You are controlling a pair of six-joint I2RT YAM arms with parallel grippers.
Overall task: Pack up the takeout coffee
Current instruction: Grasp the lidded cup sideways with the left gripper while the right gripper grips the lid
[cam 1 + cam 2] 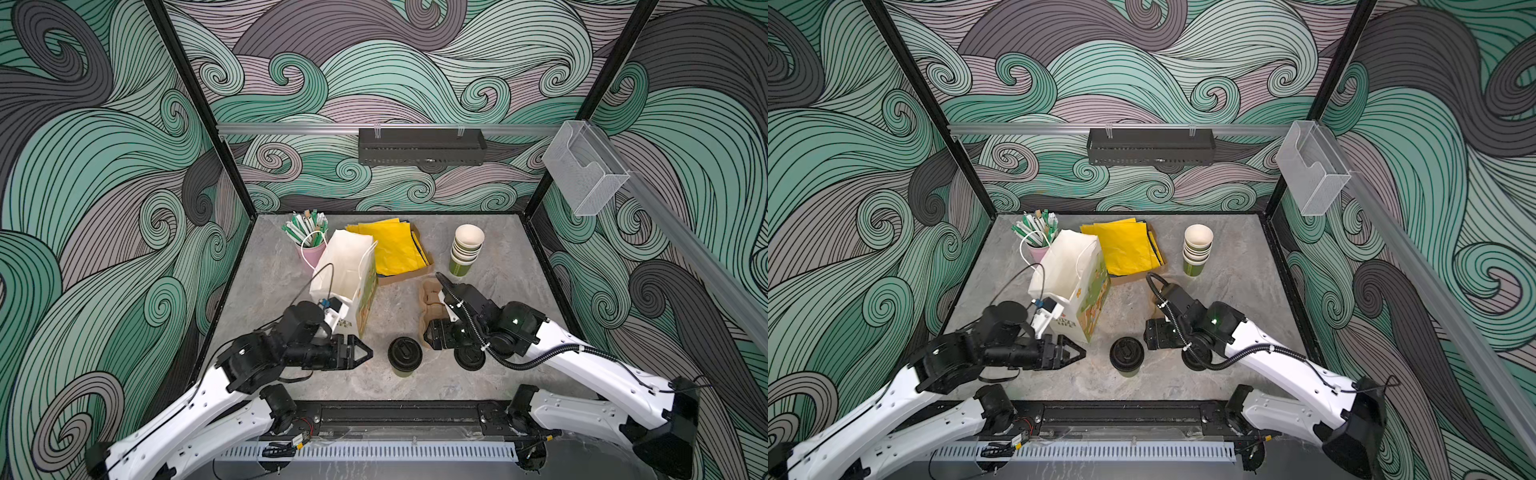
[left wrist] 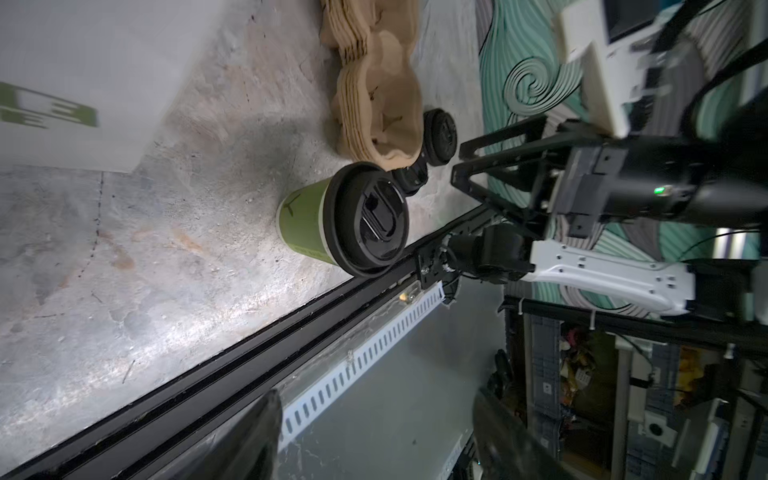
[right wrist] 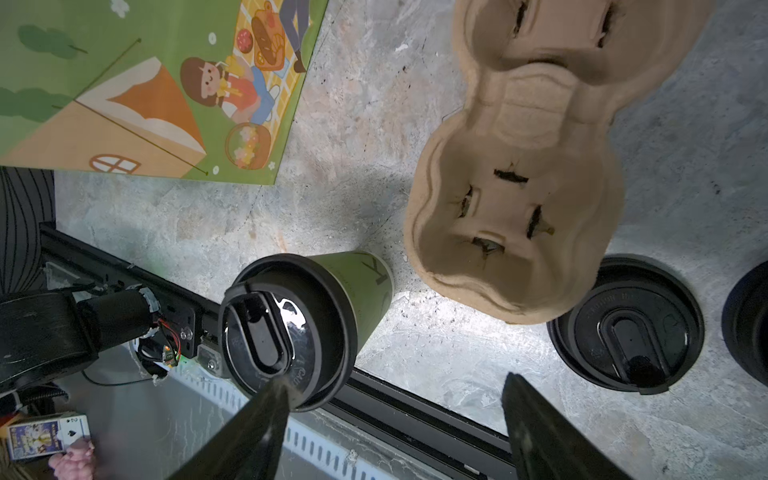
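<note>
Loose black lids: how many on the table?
2. One loose black lid lies flat beside the cardboard cup carrier; a second loose lid sits next to it, cut off by the frame edge. Either could be a stack.

This is a robot test cell in a lab, dressed as a coffee counter. Black frame posts (image 1: 195, 104) and an aluminium rail (image 1: 291, 129) carry walls (image 1: 374, 62) printed with green and grey swirls around a grey stone-look table (image 1: 519, 286), and two white arms (image 1: 187, 415) sit by a slotted cable duct (image 1: 374, 452) at the bottom of both top views. Mid-frame stand café props: a paper bag (image 1: 349, 266), stacked cups (image 1: 465, 249), yellow napkins (image 1: 395, 245), a pink cup of stirrers (image 1: 313, 251), pulp carriers (image 3: 519, 199) and the takeout coffee (image 1: 405, 353). At the lower right of the left wrist view, cluttered racks (image 2: 623, 395) show past the table.
</note>
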